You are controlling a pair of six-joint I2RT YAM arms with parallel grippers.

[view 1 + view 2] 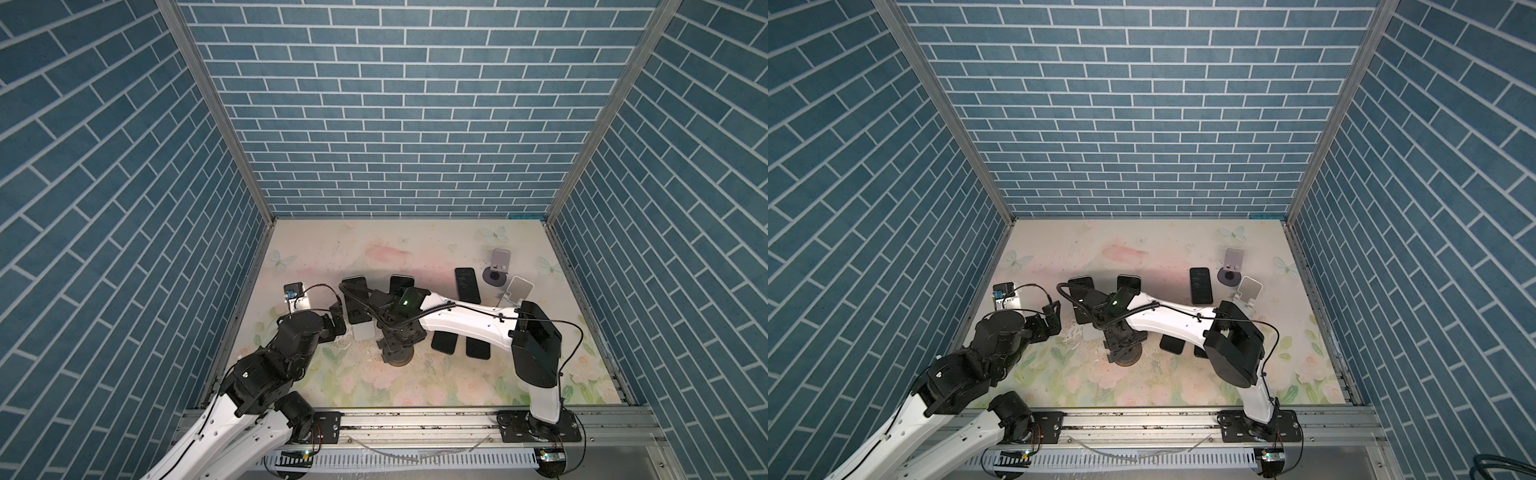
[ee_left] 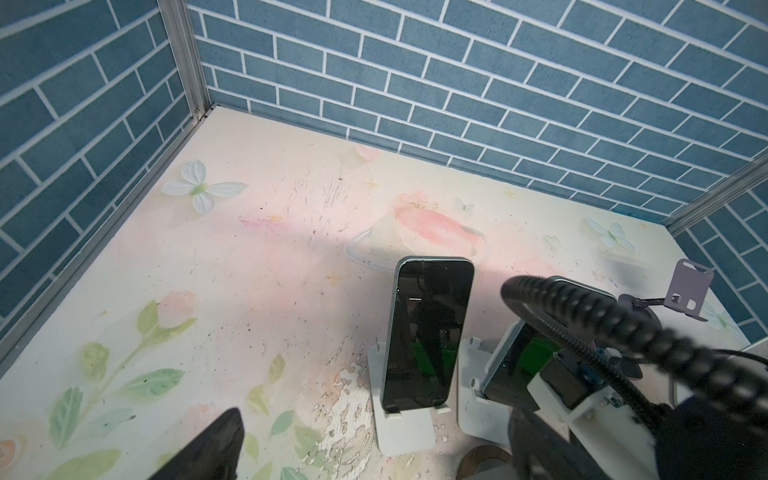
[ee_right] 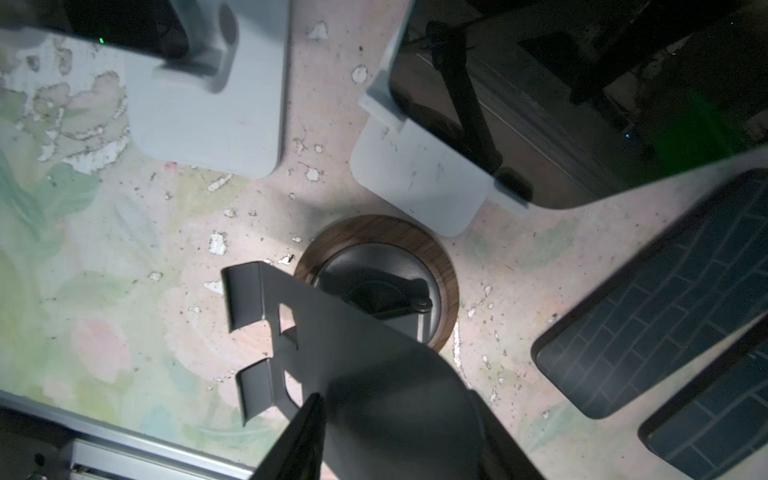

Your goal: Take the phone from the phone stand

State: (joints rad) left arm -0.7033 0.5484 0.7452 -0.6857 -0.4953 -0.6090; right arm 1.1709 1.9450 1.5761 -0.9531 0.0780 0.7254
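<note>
Left wrist view puts the left phone (image 2: pixel 428 336) right ahead of me, leaning upright with its lower edge in the lip of a white stand (image 2: pixel 399 428), so it has not come off. My left hand (image 1: pixel 336 321) hangs just left of that stand with its fingers (image 2: pixel 212 444) spread wide and nothing between them. Just right of it a second phone (image 2: pixel 507 374) sits on a second white stand (image 2: pixel 469 399), partly hidden behind the right arm's coiled black cable (image 2: pixel 582 324). In both top views the right arm reaches across the middle. My right hand (image 1: pixel 392 351) is down on the near side of those two stands, over a grey stand (image 3: pixel 291 316) with a round wood-rimmed base. In the right wrist view that stand's two hooks are bare, and the hand's fingers (image 3: pixel 299 444) sit either side of its back plate; whether they pinch the plate I cannot tell. Further right, two dark phones (image 1: pixel 444 343) lie flat side by side on the flowered surface (image 1: pixel 415 386), partly under the right forearm, and a third flat phone (image 1: pixel 467 286) lies beyond them. At the far right are an empty white stand (image 1: pixel 518 291) and, behind it, a purple-grey stand (image 1: pixel 500 259) on a round dark base.
</note>
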